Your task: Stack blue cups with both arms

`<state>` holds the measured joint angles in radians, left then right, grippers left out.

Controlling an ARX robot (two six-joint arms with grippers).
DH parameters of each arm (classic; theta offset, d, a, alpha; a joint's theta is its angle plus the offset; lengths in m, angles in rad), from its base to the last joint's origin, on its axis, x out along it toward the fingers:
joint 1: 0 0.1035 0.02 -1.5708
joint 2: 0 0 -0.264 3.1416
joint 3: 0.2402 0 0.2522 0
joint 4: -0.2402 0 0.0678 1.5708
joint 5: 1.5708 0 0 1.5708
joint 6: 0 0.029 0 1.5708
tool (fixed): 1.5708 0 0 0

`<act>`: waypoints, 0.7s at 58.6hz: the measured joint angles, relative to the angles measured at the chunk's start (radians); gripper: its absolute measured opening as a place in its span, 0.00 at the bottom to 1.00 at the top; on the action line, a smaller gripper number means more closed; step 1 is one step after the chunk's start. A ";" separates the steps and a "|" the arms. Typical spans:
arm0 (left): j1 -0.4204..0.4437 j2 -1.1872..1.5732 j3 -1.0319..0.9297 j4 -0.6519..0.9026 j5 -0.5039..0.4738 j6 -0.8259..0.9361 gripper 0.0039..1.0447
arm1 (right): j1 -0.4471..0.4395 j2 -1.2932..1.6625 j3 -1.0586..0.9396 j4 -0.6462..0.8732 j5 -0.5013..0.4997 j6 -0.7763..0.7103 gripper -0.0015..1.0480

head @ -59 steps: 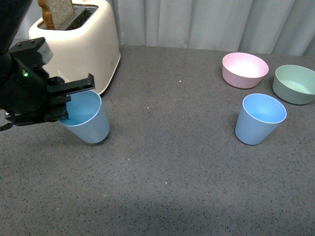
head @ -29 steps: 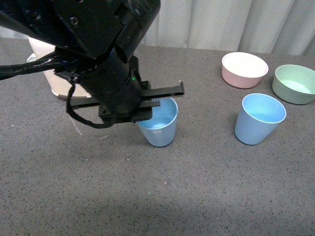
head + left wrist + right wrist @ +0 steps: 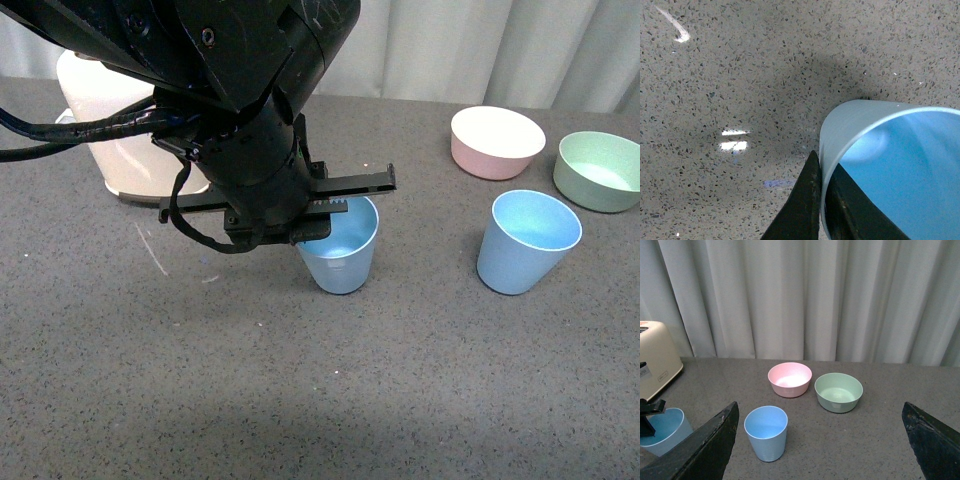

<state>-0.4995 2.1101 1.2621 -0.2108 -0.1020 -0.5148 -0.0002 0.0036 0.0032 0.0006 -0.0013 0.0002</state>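
Blue cup [image 3: 900, 170] rim in L gripper [image 3: 823, 165]

Bright, even light is falling from above in all views, the left arm [image 3: 240, 100] is casting a soft shadow across the bench [image 3: 450, 400], white glare patches [image 3: 734, 140] are glinting near the blue cup [image 3: 900, 165], whose near rim is looking slightly soft.

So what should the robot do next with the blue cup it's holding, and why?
Probably let go of the light blue plastic cup pinched by its rim in the left gripper and leave it on the table, left of the second light blue cup standing near the pink bowl. Bare grey table separates the two, so stacking isn't possible yet.
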 joint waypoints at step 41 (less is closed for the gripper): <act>0.006 -0.135 -0.105 0.293 -0.089 0.008 0.88 | 0.000 0.000 0.000 0.000 0.000 0.000 0.91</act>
<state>-0.4934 1.9751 1.1568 0.0822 -0.1905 -0.5068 -0.0002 0.0036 0.0032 0.0006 -0.0013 0.0002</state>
